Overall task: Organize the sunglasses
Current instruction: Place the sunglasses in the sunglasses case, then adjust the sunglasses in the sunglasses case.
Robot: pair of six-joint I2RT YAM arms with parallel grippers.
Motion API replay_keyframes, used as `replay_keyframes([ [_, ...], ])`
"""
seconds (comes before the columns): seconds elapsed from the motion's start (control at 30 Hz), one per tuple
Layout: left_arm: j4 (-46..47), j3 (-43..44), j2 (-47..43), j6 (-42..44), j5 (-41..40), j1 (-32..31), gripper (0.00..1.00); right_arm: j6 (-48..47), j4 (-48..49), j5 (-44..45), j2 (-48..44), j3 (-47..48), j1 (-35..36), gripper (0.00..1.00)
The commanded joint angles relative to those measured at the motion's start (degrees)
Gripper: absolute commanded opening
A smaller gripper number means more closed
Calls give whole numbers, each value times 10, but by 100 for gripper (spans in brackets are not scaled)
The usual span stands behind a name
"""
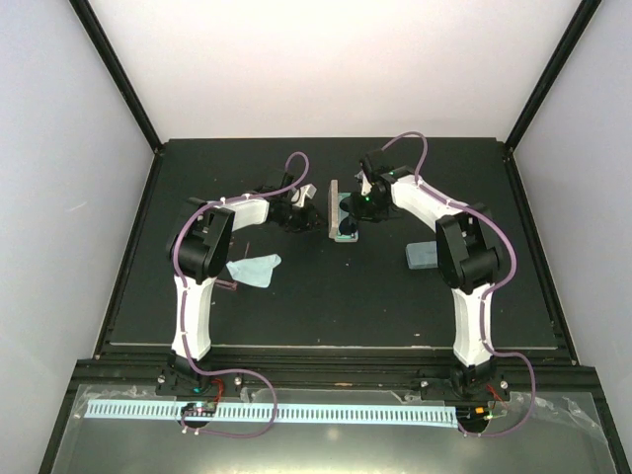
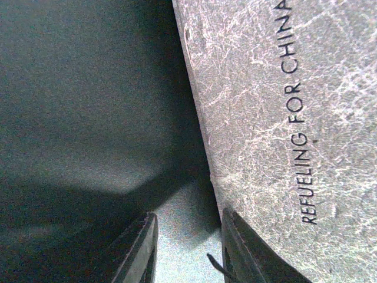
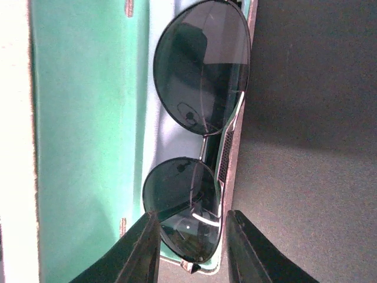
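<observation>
So, nearest on the tabletop, a blue cloth (image 1: 255,269) lies toward the left edge, with what look like thin pinkish sunglasses (image 1: 226,284) just beside it. Further back, mid-tabletop, the left pincer (image 2: 188,215) is released, right beside a grey case (image 2: 283,118). The black sunglasses (image 3: 200,76) lie in an open green-lined case (image 3: 88,147). The right pincer (image 3: 191,215) straddles one lens, can't tell if it's gripping.

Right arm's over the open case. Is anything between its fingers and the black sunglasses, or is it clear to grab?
Nothing visible stands between them. The right gripper hangs open with its fingers either side of the near lens of the black sunglasses. These lie inside the open case on its green lining, close along one rim.
</observation>
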Motion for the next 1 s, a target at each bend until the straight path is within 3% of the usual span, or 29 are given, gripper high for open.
replay_keyframes([
  [0.0, -39, -3, 6, -4, -15, -5, 32, -12, 39, 4, -28, -22, -4, 33],
  [0.27, -43, -2, 4, -4, -19, -5, 32, -23, 37, 18, -14, -15, -4, 17],
  [0.97, -48, 1, 10, -5, -22, -5, 33, -50, 20, 16, 40, 34, -5, 13],
])
